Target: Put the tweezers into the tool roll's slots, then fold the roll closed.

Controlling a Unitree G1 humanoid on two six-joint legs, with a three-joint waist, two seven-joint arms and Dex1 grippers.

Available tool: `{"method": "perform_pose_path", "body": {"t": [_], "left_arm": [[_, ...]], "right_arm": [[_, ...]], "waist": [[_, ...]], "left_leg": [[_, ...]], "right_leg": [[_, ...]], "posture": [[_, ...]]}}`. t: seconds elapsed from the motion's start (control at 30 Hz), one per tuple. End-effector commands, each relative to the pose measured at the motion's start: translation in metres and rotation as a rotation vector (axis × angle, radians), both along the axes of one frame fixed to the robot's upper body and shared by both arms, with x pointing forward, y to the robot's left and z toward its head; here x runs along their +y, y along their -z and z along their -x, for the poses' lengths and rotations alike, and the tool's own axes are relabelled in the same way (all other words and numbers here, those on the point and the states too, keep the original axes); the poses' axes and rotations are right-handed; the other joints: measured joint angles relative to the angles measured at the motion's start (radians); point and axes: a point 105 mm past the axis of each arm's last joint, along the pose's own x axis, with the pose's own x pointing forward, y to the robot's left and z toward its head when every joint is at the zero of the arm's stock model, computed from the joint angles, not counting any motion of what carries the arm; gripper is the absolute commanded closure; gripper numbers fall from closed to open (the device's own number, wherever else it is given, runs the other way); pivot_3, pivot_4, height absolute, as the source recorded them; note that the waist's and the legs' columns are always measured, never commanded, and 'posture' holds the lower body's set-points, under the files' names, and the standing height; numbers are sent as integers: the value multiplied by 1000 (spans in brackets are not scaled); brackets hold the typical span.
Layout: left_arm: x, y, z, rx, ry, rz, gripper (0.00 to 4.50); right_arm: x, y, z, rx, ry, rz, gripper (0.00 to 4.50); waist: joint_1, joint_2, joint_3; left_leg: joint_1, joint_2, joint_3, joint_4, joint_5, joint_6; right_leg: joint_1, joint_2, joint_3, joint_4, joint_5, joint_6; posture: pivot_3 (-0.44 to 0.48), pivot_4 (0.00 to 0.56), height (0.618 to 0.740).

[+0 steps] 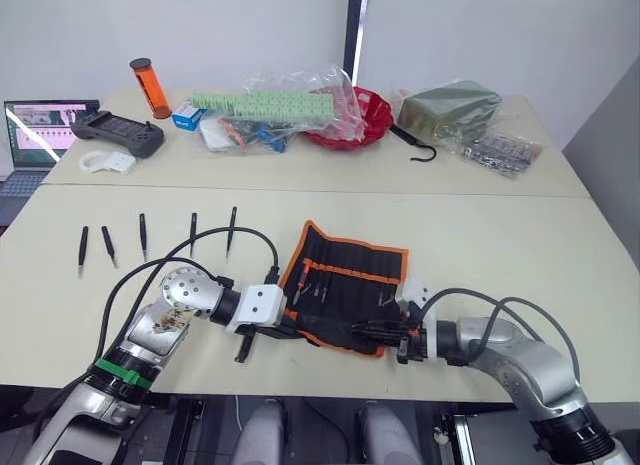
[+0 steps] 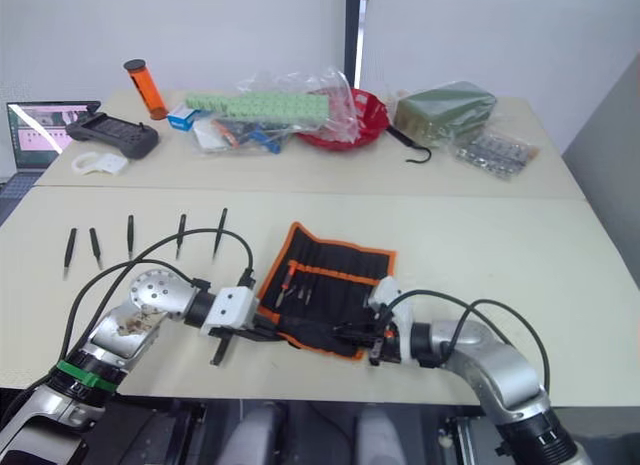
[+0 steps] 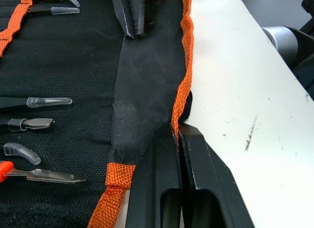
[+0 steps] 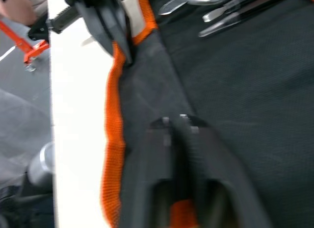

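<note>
**The left gripper pinches the near edge of the open tool roll; five tweezers lie loose to its left**

The cream table (image 1: 520,245) carries the tool roll (image 1: 345,285), spread open and lying at a slant near the front edge, its orange edging running round a black inner face. Several small tools already sit in the slots (image 3: 34,110), their tips showing in the left wrist view.

The left gripper (image 1: 282,330) comes in from the roll's left end and has its two black fingers pressed together on the orange-edged hem at the near left corner. The right gripper (image 1: 385,333) meets the roll at its near right corner, fingers (image 4: 176,139) nearly closed over the black fabric just inside the edging. The roll thus lies between the two grippers, held at the near left corner only.

The tweezers (image 1: 143,235) lie in a row of five on the bare table, well to the left of the roll and beyond the left arm, apart from each other and untouched by either gripper.
</note>
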Motion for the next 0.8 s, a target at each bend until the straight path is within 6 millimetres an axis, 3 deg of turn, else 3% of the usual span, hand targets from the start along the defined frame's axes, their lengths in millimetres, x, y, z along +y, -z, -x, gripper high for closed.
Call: {"method": "perform_pose_path", "body": {"t": [0.03,0.17,0.27,0.4,0.6,0.8], "left_arm": [[7,-9,10,142,-25,6,3559],[16,-31,7,236,-91,79,2225],[22,-58,-6,286,-178,212,1224],[16,-81,-20,250,-243,358,21],[-17,-62,-13,247,-261,389,21],[-35,-48,-9,224,-279,377,1837]], "right_arm": [[-6,12,-2,-11,5,59,4500],[-3,15,3,-5,-33,70,4500],[-3,19,5,-9,-48,97,4500],[-1,21,6,-11,-58,100,4500],[1,20,7,-23,-69,107,4500],[1,20,7,-24,-64,109,4500]], "waist": [[-4,0,0],[-2,0,0],[0,-1,0],[0,-3,-1],[-1,-3,-1],[0,-3,-1]], "left_leg": [[1,0,0,0,0,0],[7,1,0,-2,0,0],[10,1,0,-2,0,0],[11,1,0,-2,0,0],[12,1,0,-5,0,0],[13,1,0,-5,0,0]], "right_leg": [[1,0,0,0,0,0],[7,0,0,-1,-1,0],[9,0,0,-2,-3,5],[10,0,0,-2,-3,5],[12,0,0,-3,-1,1],[11,0,0,-3,-1,1]], "posture": [[0,150,740],[0,150,740],[0,150,740],[0,150,740],[0,150,740],[0,150,740]]}}
